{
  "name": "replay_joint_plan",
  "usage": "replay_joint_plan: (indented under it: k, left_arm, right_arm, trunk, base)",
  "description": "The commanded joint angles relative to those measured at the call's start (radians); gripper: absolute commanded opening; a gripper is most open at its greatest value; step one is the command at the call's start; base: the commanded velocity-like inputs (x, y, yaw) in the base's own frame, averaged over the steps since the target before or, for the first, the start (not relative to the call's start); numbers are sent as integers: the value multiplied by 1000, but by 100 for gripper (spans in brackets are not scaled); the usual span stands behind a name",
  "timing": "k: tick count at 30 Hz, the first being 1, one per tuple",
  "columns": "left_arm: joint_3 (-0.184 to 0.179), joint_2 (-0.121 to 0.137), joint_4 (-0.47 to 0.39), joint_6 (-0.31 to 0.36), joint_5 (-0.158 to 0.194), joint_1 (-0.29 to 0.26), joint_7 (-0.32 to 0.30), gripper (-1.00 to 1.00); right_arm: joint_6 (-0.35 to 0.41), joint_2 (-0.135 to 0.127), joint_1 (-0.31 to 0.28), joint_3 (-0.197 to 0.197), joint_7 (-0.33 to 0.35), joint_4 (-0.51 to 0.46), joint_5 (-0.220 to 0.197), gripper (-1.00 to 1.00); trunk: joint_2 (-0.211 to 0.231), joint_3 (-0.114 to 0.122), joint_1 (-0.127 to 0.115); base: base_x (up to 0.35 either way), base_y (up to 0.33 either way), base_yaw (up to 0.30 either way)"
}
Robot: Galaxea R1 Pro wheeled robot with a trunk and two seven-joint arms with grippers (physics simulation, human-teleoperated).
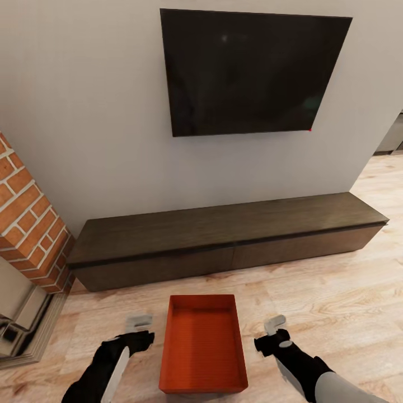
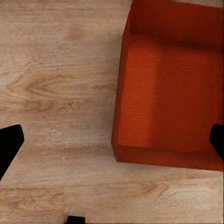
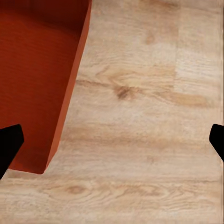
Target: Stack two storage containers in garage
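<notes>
Claws (image 2: 112, 140) (image 3: 112, 140) wide apart, empty, flanking container (image 1: 202, 344)

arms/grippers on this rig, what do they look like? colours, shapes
In the head view, both arms are mostly glossy black with rounded, bulky wrist housings and pale grey panels along the forearms. The left gripper and right gripper have short black fingers. In the wrist views the fingertips read as plain black wedges. No cables or markings visible.
</notes>
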Motion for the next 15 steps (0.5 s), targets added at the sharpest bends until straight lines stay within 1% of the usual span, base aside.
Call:
replay_joint_plan:
  k: [1, 2, 3, 4, 5, 7, 8, 9, 11, 12, 13, 14, 15]
  left_arm:
    - [1, -5, 6, 8, 10, -17, 8, 100]
    - [1, -20, 39, 14, 10, -63, 11, 100]
    - [1, -31, 71, 15, 9, -97, 12, 100]
    - [0, -46, 129, 15, 7, -147, 13, 100]
    - [0, -50, 146, 14, 6, -162, 13, 100]
    - [-1, -67, 214, 10, 4, -215, 13, 100]
    - [-2, -89, 285, 5, 3, -263, 13, 100]
    - [-3, -97, 306, 1, 3, -270, 12, 100]
    - [-4, -110, 354, -16, 2, -285, 13, 100]
    - [-4, -119, 484, -58, -1, -331, 17, 100]
    - [-4, -119, 511, -72, -2, -339, 26, 100]
    - [-4, -119, 522, -80, -2, -342, 34, 100]
    - [-5, -120, 540, -97, -2, -346, 56, 100]
  right_arm:
    - [10, -1, -9, 8, -7, -3, -8, 100]
    - [15, 1, -30, 8, -7, -3, -9, 100]
    - [18, 2, -44, 8, -8, -3, -9, 100]
    - [24, 3, -64, 4, -8, -3, -9, 100]
    - [26, 4, -70, 2, -8, -3, -9, 100]
    - [41, 6, -96, -4, -14, -3, -19, 100]
    - [60, 22, -125, -7, -34, -3, -100, 100]
    - [61, 36, -129, -7, -41, -1, -122, 100]
    - [62, 70, -133, -7, -55, 7, -147, 100]
    - [54, 143, -135, -8, -118, 18, -164, 100]
    - [53, 156, -135, -9, -135, 19, -166, 100]
    - [52, 161, -135, -10, -143, 20, -167, 100]
    - [46, 171, -135, -13, -153, 24, -169, 100]
  trunk:
    - [0, -1, 0]
    - [0, -1, 0]
    - [0, -1, 0]
    - [0, -1, 0]
    - [0, -1, 0]
    - [0, -1, 0]
    - [0, -1, 0]
    - [0, -1, 0]
    - [0, -1, 0]
    - [0, -1, 0]
    - [0, -1, 0]
    - [0, -1, 0]
    - [0, -1, 0]
  base:
    - [0, 0, 0]
    - [0, 0, 0]
    - [0, 0, 0]
    - [0, 0, 0]
    - [0, 0, 0]
    - [0, 0, 0]
    - [0, 0, 0]
    - [0, 0, 0]
    - [0, 0, 0]
    - [0, 0, 0]
    - [0, 0, 0]
    - [0, 0, 0]
    - [0, 0, 0]
